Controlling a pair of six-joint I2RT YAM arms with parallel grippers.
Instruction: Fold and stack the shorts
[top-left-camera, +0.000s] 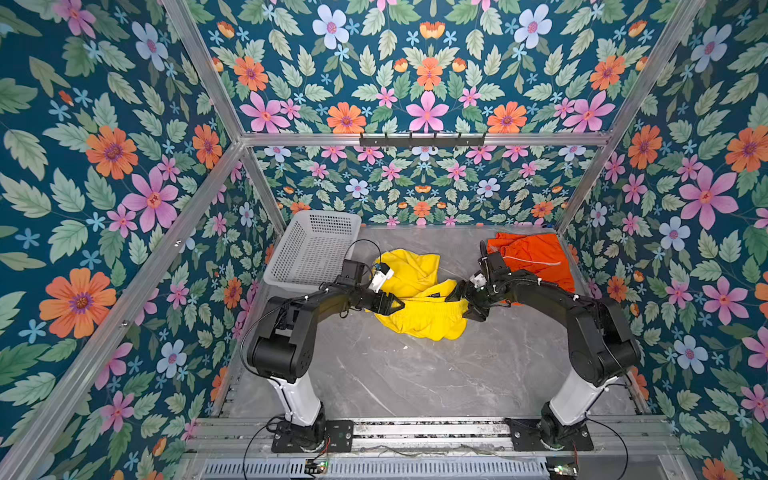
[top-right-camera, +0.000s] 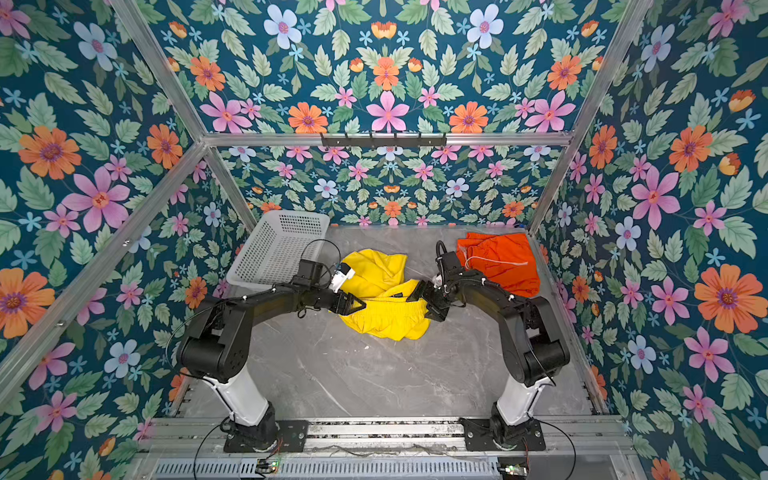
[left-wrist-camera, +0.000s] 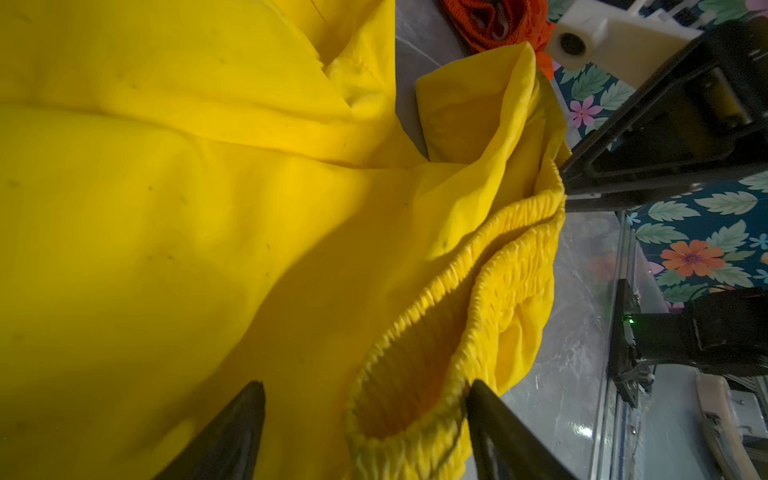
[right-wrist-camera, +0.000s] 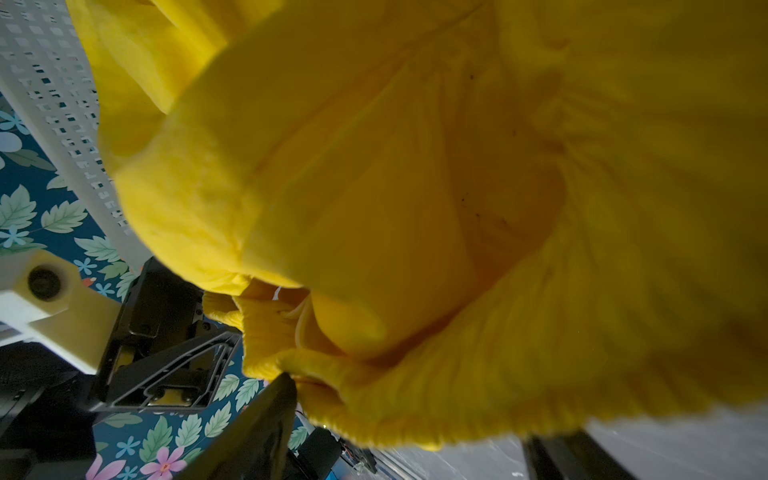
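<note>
The yellow shorts (top-left-camera: 419, 320) lie crumpled near the middle of the grey marble table (top-left-camera: 415, 374), one leg spread toward the back, the gathered elastic waistband (left-wrist-camera: 511, 257) turned toward the front and standing open in a loop. The left gripper (top-left-camera: 392, 304) reaches in from the left side of the waistband; in the left wrist view its jaws stand wide apart, one fingertip touching the outside of the waistband, loose cloth between them. The right gripper (top-left-camera: 459, 307) meets the opposite end of the waistband, its jaws also spread, with yellow cloth bulging between them in the blurred right wrist view. The orange shorts (top-left-camera: 536, 257) sit bunched at the back right corner, a white drawstring across them, apart from the yellow pair. A white perforated basket (top-left-camera: 307, 253) stands at the back left, just beside the left arm
</note>
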